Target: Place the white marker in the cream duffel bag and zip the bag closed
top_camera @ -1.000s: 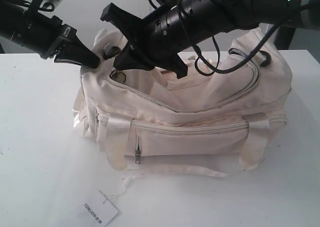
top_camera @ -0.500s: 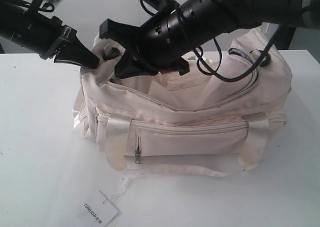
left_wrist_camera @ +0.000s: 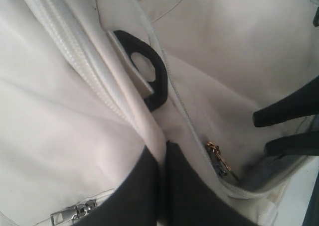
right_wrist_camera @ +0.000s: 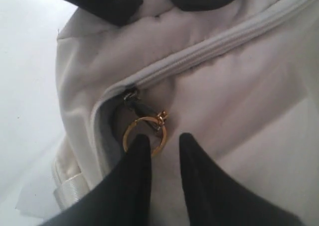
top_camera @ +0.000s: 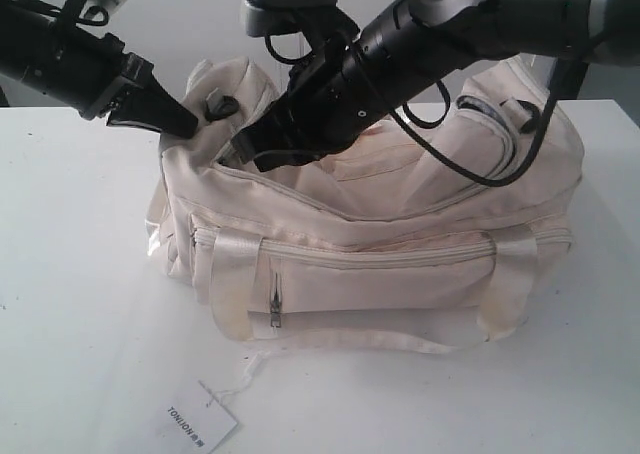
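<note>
The cream duffel bag (top_camera: 400, 264) lies on the table (top_camera: 80, 324) with its long axis running left to right across the exterior view. Its slider end points to the upper left of the frame. The white marker shows in no view, so its place and heading cannot be told; it is presumably inside the bag.

The left tool (left_wrist_camera: 162, 186) is clenched on a fold of the bag's end fabric, near a black strap ring (left_wrist_camera: 149, 71). The right tool (right_wrist_camera: 164, 154) reaches across to that same end with its fingers parted and nothing between them. The gold zipper pull (right_wrist_camera: 149, 118) sits at one fingertip.

The zip looks open along most of its length, with the slider still at the left end, so the step in hand is probably starting the close. To do that well, the right tool should centre on the ring, pinch it squarely and draw it along the zipper line. Meanwhile the left tool should hold the fabric taut against that pull. A sideways tug risks bunching the soft cloth.
</note>
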You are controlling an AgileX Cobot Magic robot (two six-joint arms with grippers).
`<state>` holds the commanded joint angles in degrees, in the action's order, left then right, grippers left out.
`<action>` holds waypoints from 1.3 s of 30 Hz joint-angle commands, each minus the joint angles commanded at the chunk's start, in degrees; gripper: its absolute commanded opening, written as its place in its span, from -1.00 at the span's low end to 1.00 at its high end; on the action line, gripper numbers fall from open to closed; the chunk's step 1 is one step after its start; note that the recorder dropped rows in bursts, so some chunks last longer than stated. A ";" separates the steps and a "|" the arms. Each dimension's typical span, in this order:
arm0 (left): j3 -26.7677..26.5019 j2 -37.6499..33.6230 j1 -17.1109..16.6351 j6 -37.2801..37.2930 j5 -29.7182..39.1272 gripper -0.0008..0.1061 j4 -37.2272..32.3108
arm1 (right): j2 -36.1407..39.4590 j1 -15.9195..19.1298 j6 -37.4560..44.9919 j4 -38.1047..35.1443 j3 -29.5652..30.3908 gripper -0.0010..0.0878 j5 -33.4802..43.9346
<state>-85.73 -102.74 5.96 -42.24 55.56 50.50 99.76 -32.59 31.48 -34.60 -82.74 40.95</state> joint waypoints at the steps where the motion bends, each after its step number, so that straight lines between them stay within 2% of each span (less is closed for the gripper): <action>1: 0.00 -0.57 0.00 0.00 0.15 -0.99 -0.12 | -0.23 0.00 -1.25 -0.81 0.00 -0.42 -0.12; 6: 0.00 -2.69 0.00 0.00 0.27 -0.99 -0.13 | -0.34 0.00 -2.13 -7.52 0.00 -0.43 0.05; 10: 0.00 -4.09 0.00 0.00 0.34 -0.99 -0.24 | 0.56 -0.29 -2.13 -8.83 0.00 -0.45 2.39; 17: 0.00 -4.81 0.00 0.00 0.49 -0.99 0.00 | 6.11 -0.52 -5.18 -8.83 0.00 -0.97 7.23; 28: 0.00 -4.82 0.00 0.00 0.24 -0.99 0.00 | 11.65 -0.52 -6.44 -8.83 0.00 -0.98 7.71; 39: 0.00 -4.82 0.00 0.00 0.24 -0.99 0.00 | 11.23 -0.52 -8.75 -8.69 0.00 -0.98 7.35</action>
<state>-85.73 -107.56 5.96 -42.24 55.80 50.50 110.99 -33.11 22.73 -43.29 -82.74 48.29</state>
